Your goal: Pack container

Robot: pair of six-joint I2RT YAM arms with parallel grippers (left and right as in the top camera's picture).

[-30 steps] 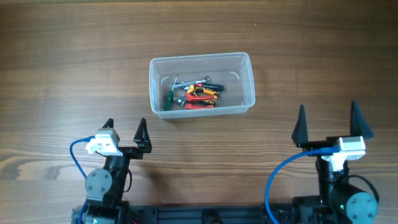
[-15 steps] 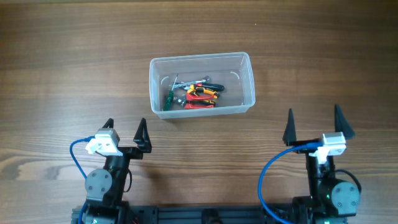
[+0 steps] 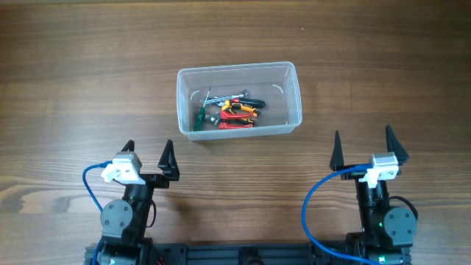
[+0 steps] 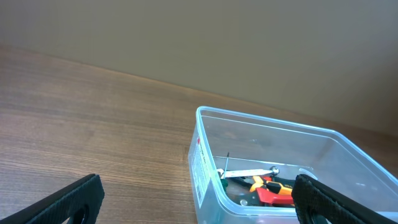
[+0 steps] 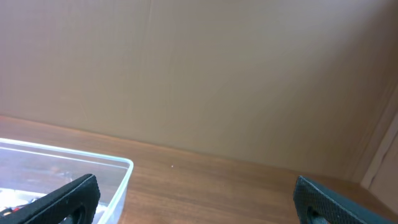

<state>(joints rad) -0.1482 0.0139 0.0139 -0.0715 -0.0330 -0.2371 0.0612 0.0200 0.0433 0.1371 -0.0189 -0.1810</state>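
Observation:
The clear plastic container (image 3: 185,79) stands on the wooden table in the middle of the overhead view. It holds several hand tools (image 3: 229,110) with red, orange and green handles, bunched in its front half. It also shows in the left wrist view (image 4: 205,163) and its corner in the right wrist view (image 5: 122,177). My left gripper (image 3: 148,152) is open and empty, near the front edge, left of the container. My right gripper (image 3: 362,146) is open and empty, near the front edge, right of the container.
The wooden table (image 3: 383,66) spreads all round the container. A plain beige wall (image 5: 199,74) stands behind the table's far edge. Blue cables (image 3: 90,193) loop beside both arm bases at the front.
My right gripper has drawn back to the left and nearer the front edge, its arm folding in. The left arm and the container have not moved.

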